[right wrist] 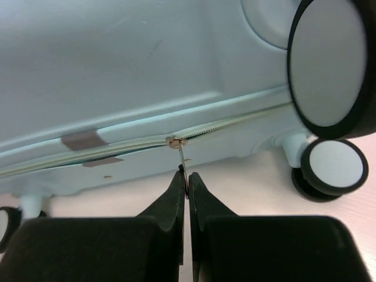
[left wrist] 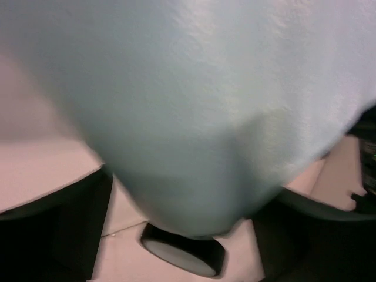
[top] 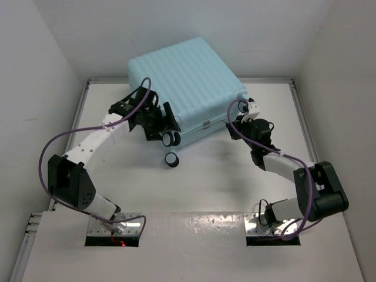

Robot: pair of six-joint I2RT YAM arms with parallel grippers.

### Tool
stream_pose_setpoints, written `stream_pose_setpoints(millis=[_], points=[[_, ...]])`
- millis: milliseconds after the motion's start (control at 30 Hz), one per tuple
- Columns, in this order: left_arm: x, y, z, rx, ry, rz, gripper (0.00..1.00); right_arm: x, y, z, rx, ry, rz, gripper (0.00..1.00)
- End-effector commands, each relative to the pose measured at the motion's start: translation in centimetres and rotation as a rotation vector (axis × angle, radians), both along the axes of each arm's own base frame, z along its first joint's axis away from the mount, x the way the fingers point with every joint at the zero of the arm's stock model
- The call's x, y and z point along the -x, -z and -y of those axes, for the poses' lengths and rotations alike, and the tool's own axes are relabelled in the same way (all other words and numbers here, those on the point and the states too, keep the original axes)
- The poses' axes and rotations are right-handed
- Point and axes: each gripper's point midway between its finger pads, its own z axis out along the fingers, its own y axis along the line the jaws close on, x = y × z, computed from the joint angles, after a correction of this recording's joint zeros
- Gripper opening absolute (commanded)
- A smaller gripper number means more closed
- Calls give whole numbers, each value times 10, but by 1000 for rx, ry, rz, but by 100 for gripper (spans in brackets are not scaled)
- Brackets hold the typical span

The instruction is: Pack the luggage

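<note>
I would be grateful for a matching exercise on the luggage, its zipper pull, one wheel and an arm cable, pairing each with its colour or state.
Things:
1. luggage
2. zipper pull
3. wheel
4. arm cable

Colours or states:
A. purple
B. black rim, grey face
C. pale aqua, ribbed
D. pinched in the shut right gripper

Pairs: 1-C; 2-D; 3-B; 4-A.

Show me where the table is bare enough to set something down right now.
Bare table lies in front of the luggage, near-centre. Crowded: its near edge, with the left gripper by the wheels and the right gripper pinching the zipper pull.
</note>
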Motion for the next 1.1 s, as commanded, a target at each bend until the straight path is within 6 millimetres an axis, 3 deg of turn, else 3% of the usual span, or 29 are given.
stream_pose_setpoints(millis=[0, 33, 67, 100, 133, 233, 267, 300, 333, 500, 567, 633, 667, 733, 867, 900, 1067], points=[[-57, 19, -91, -317, -158, 160, 100, -2, -20, 9, -32, 46, 59, 0], [-55, 10, -86, -310, -149, 177, 100, -1, -22, 3, -42, 19, 54, 0], [-52, 1, -76, -304, -117, 204, 100, 2, -21, -3, -61, -7, 38, 7], [-50, -2, -73, -310, -105, 221, 100, 6, -14, -6, -61, -34, 3, 24], [-49, -14, -69, -297, -100, 250, 100, 10, -25, -20, -86, -117, 9, 52], [-46, -29, -71, -352, -50, 299, 100, 23, -33, -32, -115, -223, -29, 69], [-44, -36, -73, -378, -16, 309, 100, 26, -45, -29, -103, -244, -2, 77], [-39, -38, -74, -392, -1, 314, 100, 37, -37, -31, -100, -286, -71, 78], [-37, -45, -75, -395, 6, 328, 100, 41, -42, -33, -88, -327, -62, 78], [-17, -53, -81, -433, 59, 289, 100, 56, -44, 4, -58, -285, -72, 78], [-10, -65, -77, -395, 81, 321, 100, 59, -38, 19, -53, -238, -81, 77], [1, -79, -62, -327, 126, 334, 100, 60, -32, 28, -44, -207, -96, 75], [7, -86, -55, -294, 139, 337, 100, 54, -30, 49, -41, -144, -96, 75], [19, -93, -32, -202, 160, 317, 100, 51, -28, 57, -45, -120, -107, 75], [37, -82, -9, -126, 192, 233, 100, 40, -27, 77, -53, -65, -122, 74], [36, -67, -5, -121, 180, 172, 100, 38, -25, 82, -68, -47, -137, 74], [38, -42, 7, -100, 167, 57, 100, 33, -33, 95, -69, -16, -109, 73]])
